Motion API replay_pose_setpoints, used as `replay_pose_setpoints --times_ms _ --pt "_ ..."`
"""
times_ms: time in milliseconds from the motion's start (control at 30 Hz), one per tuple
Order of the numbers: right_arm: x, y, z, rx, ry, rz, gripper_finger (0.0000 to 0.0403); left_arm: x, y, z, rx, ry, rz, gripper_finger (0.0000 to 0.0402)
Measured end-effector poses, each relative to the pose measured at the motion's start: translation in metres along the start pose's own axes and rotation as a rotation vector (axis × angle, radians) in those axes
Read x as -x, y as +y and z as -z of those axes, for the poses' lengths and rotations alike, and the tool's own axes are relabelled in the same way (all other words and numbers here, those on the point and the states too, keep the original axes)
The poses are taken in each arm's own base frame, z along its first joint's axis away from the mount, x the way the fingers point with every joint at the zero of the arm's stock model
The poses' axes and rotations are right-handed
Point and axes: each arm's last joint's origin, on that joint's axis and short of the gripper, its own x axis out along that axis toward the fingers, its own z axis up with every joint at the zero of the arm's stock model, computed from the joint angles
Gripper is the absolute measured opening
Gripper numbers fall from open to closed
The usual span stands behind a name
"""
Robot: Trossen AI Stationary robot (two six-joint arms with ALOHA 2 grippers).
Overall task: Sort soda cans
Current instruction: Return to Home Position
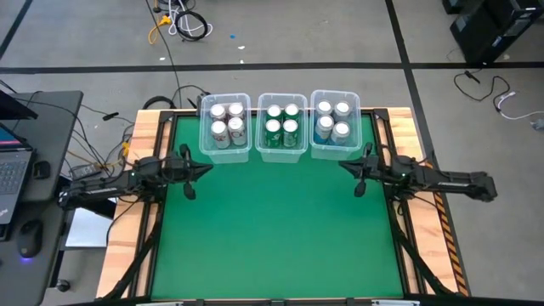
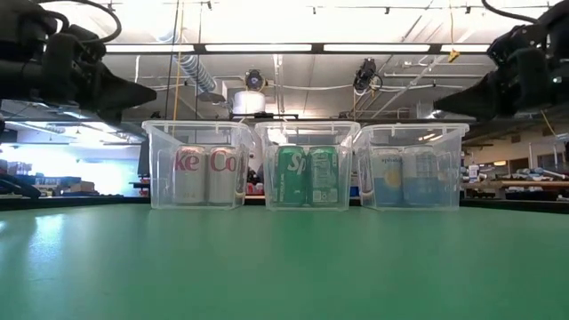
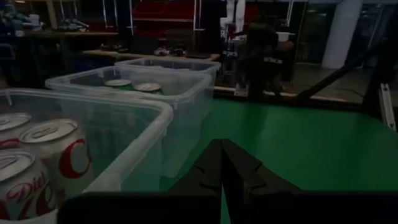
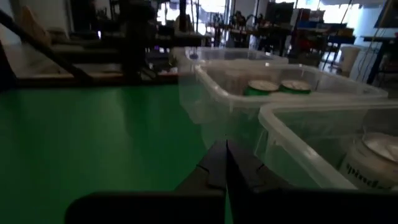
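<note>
From table level only the front pair of cans shows in each bin. The rear pair sits hidden behind it, and the red lettering on the left pair is cut down to scraps. The left arm (image 2: 53, 67) and right arm (image 2: 524, 71) are dark shapes there, clipped by the upper corners.

Looking down settles the count: twelve cans, three bins, four to a bin in two-by-two squares. Silver-white cans (image 1: 228, 121) fill the left bin (image 1: 226, 154) at eleven o'clock on the table (image 1: 272, 229). Green cans (image 1: 282, 120) fill the centre bin (image 1: 281, 155) at twelve, and blue cans (image 1: 333, 120) the right bin (image 1: 335, 153) at one. The three bins stand close side by side in one row.

The bins are clear plastic, rectangular, with thick rims and rounded corners. The cans are upright cylinders with shiny silver tops. The table top is flat green, edged by a pale wooden border (image 1: 155, 127).

The left gripper (image 1: 206, 168) hangs near ten o'clock, just off the left bin's corner — its dark fingers (image 3: 210, 168) pressed together, holding nothing. The right gripper (image 1: 346, 166) mirrors it near two o'clock by the right bin, fingers (image 4: 214, 163) likewise closed on each other and empty.
</note>
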Motion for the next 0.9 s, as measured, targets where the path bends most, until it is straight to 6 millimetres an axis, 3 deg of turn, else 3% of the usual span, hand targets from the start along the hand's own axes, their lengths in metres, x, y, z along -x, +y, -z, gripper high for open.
replay_pose_setpoints --times_ms 500,900 --pt "-0.0029 0.0004 0.0032 -0.083 0.042 0.008 0.0 0.0 0.0003 -0.0005 0.003 -0.007 -0.006 0.0009" --pt "-0.0029 0.0004 0.0029 -0.044 0.039 0.007 0.0001 0.0002 0.0 -0.0068 0.007 -0.071 -0.002 0.0009"
